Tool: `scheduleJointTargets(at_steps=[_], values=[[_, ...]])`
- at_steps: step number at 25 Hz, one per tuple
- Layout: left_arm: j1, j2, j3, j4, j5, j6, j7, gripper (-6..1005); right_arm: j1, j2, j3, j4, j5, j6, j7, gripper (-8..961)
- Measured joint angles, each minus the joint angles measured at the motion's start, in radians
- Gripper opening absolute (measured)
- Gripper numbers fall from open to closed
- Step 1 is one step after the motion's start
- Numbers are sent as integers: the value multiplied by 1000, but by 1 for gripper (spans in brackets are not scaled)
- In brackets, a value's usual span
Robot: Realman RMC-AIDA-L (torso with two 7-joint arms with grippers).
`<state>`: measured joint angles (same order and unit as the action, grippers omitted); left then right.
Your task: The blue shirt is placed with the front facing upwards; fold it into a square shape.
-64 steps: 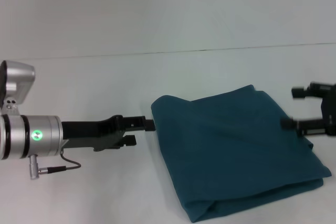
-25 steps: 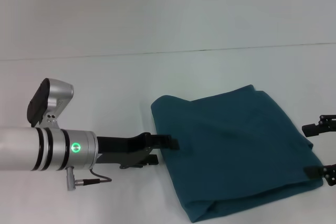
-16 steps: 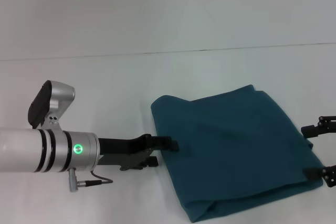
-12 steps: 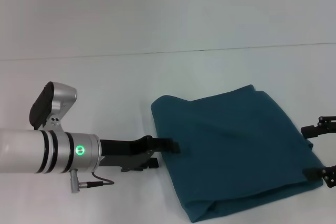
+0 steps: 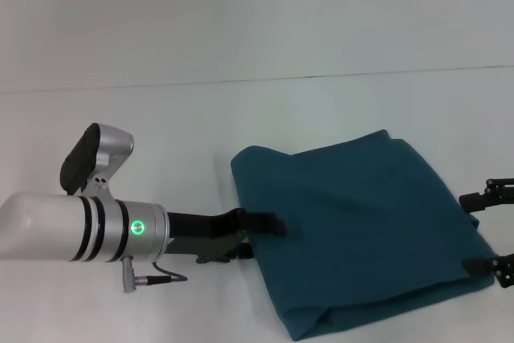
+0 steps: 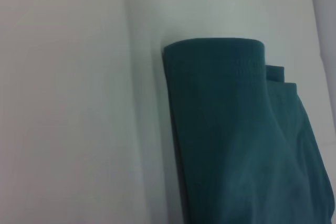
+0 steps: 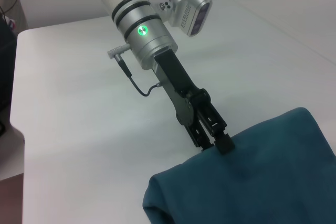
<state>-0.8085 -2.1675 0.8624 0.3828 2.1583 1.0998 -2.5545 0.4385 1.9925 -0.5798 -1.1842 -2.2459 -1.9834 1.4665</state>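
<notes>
The blue shirt [image 5: 361,234] lies folded into a thick, nearly square bundle on the white table [image 5: 161,118], toward the robot's right side. The left gripper [image 5: 259,234] reaches in at the shirt's left edge, one finger over the cloth and one at the table, but I cannot tell whether it pinches the edge. The right gripper [image 5: 491,234] sits just beside the shirt's right edge with its fingers spread wide, holding nothing.
</notes>
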Motion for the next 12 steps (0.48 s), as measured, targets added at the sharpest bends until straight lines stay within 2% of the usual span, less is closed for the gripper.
scheduleJointTargets(at_steps=[10, 12], values=[[1, 0, 20, -1, 3, -6, -14, 742, 8, 0, 0, 0, -1, 1, 0, 931], [-1, -1, 33, -1, 2, -6, -15, 657, 8, 0, 0, 0, -2, 1, 0, 931]])
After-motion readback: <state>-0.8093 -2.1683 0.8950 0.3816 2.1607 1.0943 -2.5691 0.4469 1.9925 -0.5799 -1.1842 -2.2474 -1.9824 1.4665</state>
